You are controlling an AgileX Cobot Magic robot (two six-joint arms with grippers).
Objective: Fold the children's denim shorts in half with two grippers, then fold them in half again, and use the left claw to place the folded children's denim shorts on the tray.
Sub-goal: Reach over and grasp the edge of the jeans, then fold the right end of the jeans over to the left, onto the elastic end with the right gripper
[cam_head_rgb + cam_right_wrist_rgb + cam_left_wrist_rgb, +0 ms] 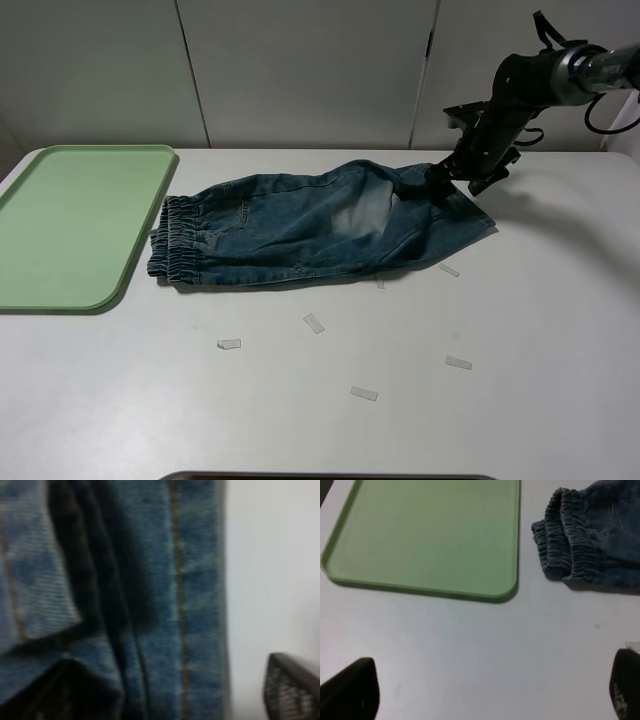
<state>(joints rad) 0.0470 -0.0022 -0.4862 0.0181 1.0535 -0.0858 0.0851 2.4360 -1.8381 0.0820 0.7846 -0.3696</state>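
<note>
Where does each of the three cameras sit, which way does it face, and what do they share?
Exterior high: mounted high, facing down across the table at the denim shorts, tray and right gripper.
Left wrist: on the left arm, facing down at the tray's corner and the shorts' waistband; left gripper shows, open.
Right wrist: close above the shorts' hem; right gripper shows, open.
Shared: all three see the shorts.
</note>
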